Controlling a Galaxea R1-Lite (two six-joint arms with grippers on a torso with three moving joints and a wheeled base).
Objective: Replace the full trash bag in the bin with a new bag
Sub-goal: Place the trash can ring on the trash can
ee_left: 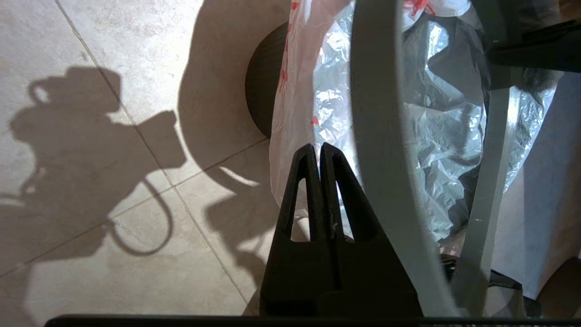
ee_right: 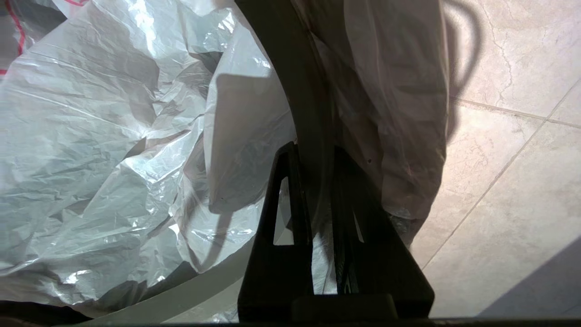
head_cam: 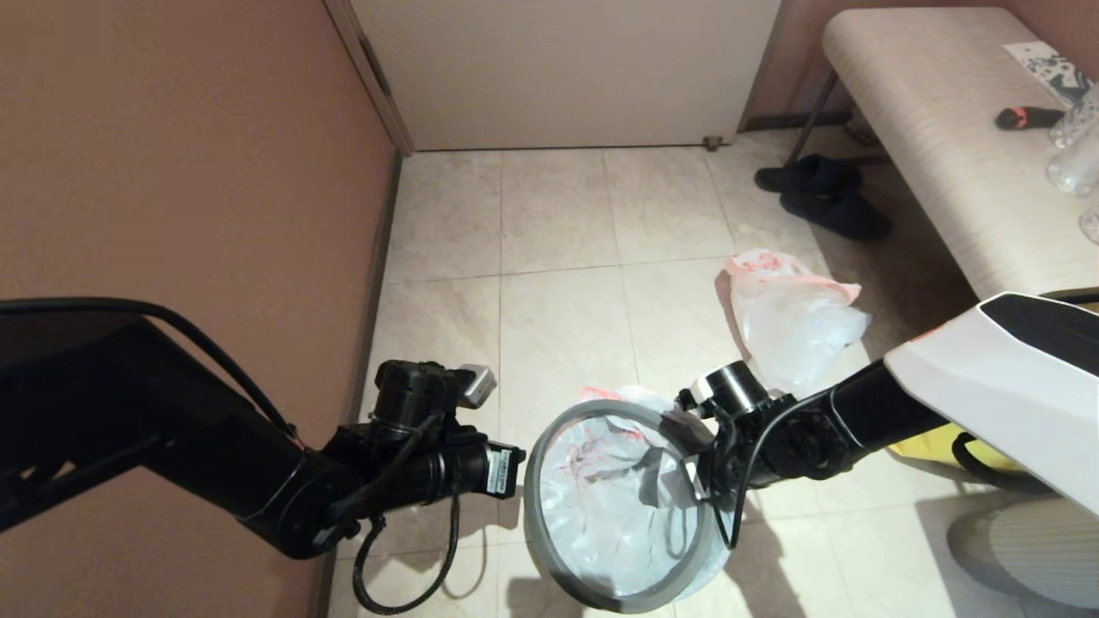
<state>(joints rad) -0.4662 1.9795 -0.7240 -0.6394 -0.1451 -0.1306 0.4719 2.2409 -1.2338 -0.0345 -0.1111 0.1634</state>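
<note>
The bin point(head_cam: 601, 605) is almost wholly hidden in the head view — the new bag point(head_cam: 601, 506) and the grey hoop point(head_cam: 537, 524) cover it, and the hoop ends just above the lower edge. Only a dark sliver of its wall point(ee_left: 263, 91) shows in the left wrist view. The right gripper point(head_cam: 700, 468) fingers show at the upper right there. The desk point(head_cam: 927, 129) runs off the right edge — the clear things point(head_cam: 1073, 163) on it are perhaps bottles.

The new bag point(head_cam: 614, 506) lies inside the bin point(ee_left: 265, 97).

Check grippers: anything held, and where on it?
Right gripper is clamped on the grey hoop at its right edge. Left gripper is shut, holding nothing.
</note>
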